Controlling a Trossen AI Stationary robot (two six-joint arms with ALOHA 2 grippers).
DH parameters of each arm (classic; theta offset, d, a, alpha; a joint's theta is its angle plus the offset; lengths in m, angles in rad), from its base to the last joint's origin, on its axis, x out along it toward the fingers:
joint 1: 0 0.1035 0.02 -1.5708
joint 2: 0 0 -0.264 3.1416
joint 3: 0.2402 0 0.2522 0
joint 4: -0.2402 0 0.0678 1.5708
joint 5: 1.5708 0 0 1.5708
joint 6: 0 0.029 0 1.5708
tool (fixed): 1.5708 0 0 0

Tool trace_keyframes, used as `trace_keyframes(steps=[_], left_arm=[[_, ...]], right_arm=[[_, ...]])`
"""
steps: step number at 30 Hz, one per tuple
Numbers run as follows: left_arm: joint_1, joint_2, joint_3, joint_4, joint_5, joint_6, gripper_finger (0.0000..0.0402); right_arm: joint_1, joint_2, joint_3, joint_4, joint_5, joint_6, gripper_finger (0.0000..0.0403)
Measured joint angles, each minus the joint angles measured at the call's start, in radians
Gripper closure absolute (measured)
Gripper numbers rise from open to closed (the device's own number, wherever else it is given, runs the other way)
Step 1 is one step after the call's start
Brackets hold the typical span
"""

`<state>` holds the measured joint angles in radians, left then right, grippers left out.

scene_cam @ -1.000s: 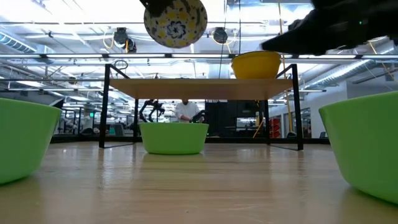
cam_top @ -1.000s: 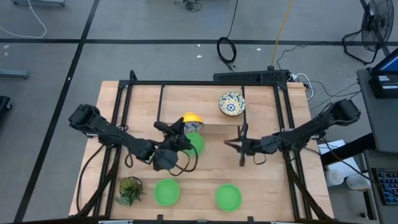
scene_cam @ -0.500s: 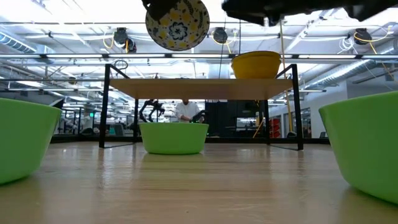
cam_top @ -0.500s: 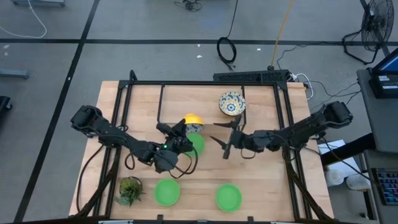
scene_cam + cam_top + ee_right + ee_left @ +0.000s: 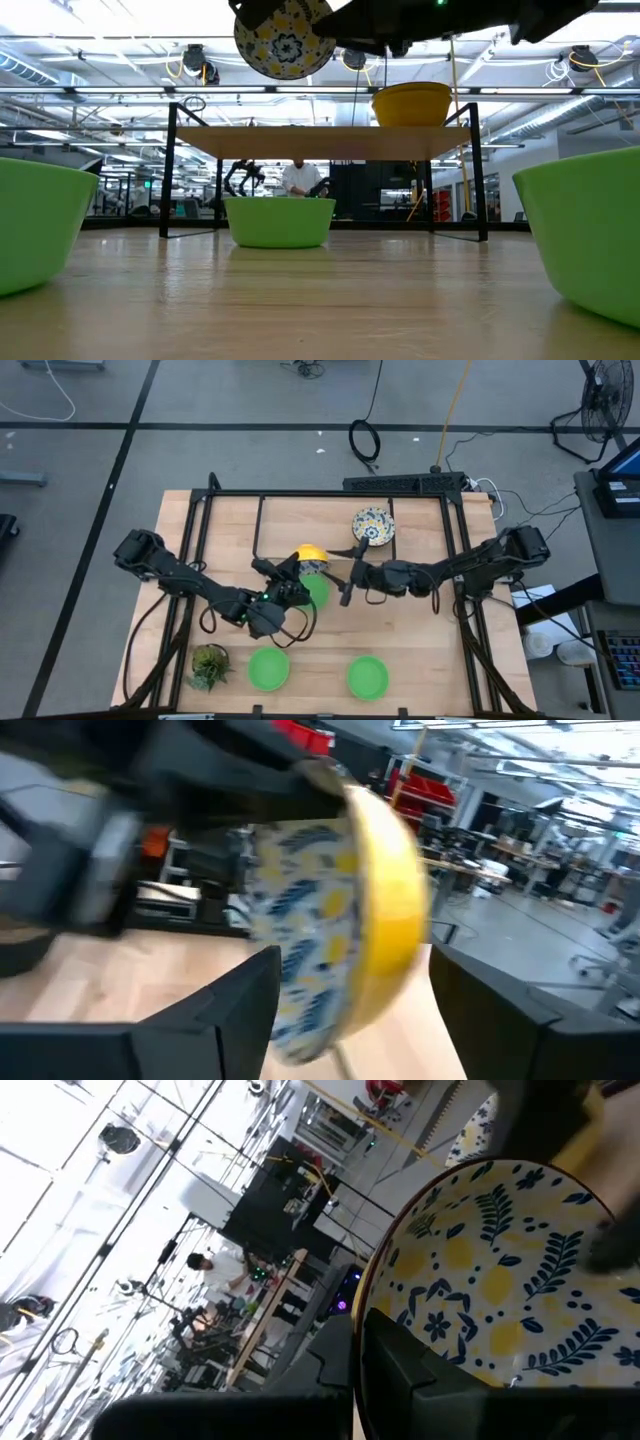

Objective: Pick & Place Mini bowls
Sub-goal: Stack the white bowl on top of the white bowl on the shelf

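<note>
High view: left tool [image 5: 292,574] pinches the tilted floral bowl [image 5: 311,556], partly hiding it; right tool [image 5: 347,573] gapes empty alongside.

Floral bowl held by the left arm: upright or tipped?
Tipped on edge. The floral bowl shows its patterned inside facing sideways in the low view, off the table.

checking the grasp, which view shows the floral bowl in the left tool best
The left wrist view: the floral bowl fills the lower right of the frame, patterned inside visible, rim pinched by the left tool. The low view shows it tilted, high up. The high view shows its yellow outside and part of the patterned inside; the right wrist view blurs it.
</note>
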<state>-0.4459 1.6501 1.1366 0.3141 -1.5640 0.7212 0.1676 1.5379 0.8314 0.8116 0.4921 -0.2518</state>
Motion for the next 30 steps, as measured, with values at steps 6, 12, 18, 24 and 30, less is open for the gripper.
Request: trace_keyframes(steps=[6,12,18,24,30], left_arm=[[-0.010,0.000,0.000,0.043,0.067,0.015,0.0392],[-0.009,0.000,0.000,0.081,0.081,0.025,0.0391],[0.009,0.001,0.002,0.091,0.121,-0.041,0.0353],[0.015,0.002,0.000,0.075,0.255,-0.071,0.0298],[-0.011,-0.002,0.000,0.101,0.375,-0.133,0.0259]], right_arm=[[-0.043,0.000,0.000,0.005,-0.019,0.007,0.0199],[-0.054,0.000,0.001,0.000,0.008,0.015,0.0288],[-0.059,0.000,0.005,0.034,0.038,-0.016,0.0371],[-0.057,-0.005,0.002,0.008,0.086,-0.104,0.0395],[-0.055,-0.059,0.001,-0.110,0.064,-0.117,0.0395]])
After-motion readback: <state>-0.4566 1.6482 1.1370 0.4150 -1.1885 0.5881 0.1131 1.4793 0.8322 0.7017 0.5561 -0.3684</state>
